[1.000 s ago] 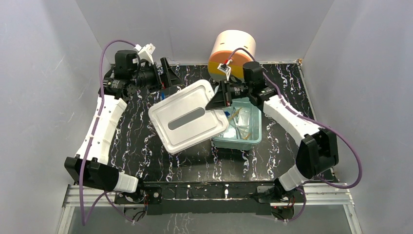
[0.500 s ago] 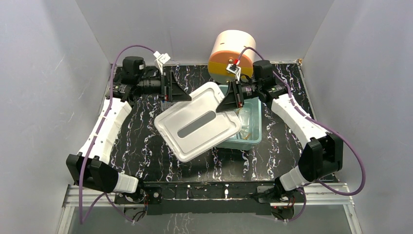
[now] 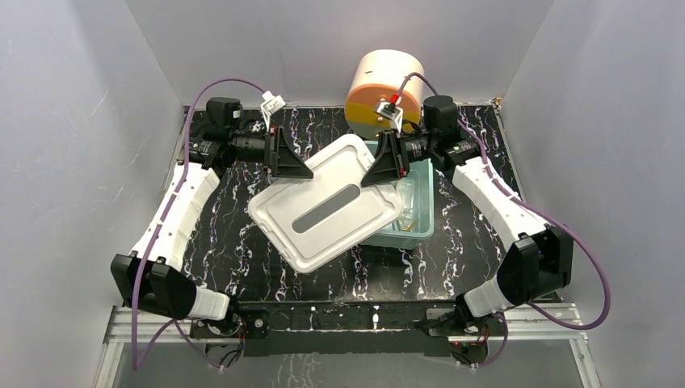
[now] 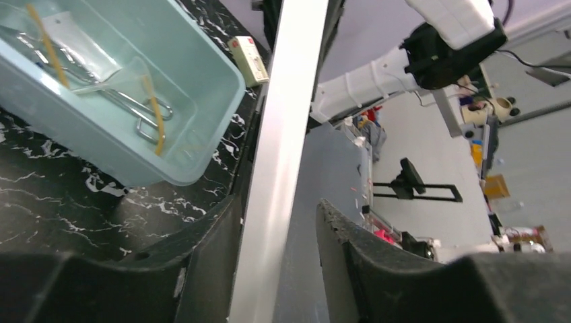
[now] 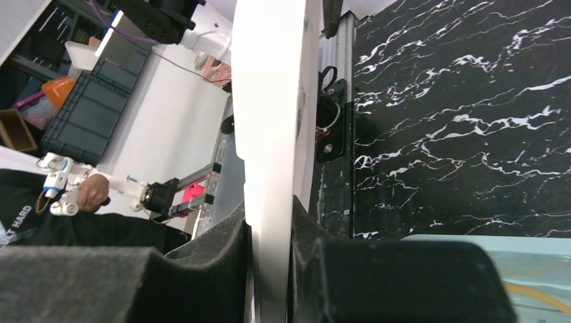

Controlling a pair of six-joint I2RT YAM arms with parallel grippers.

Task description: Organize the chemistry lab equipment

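Chemistry lab equipment (image 4: 145, 108) sits on a black marbled counter (image 3: 226, 234), under a large white lid (image 3: 355, 220) raised partly over the teal bin (image 3: 424, 230) holding it — tan tubing (image 4: 153, 111), metal scissors (image 4: 132, 106). Right pincer (image 5: 271, 235) is clamped on the lid's rim; left pincer (image 4: 276, 256) straddles the adjacent rim — whether it grips cannot be told.

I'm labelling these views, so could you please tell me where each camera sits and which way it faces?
Top external: above and behind the arm bases, facing down at the table; both arms show, white lid between them.
Left wrist: on the left arm, facing along the left end effector, which straddles the lid's edge, toward the teal bin.
Right wrist: on the right arm, facing along the right end effector, clamped on the lid, toward the table's near edge.
Shared: every view shows the lid.
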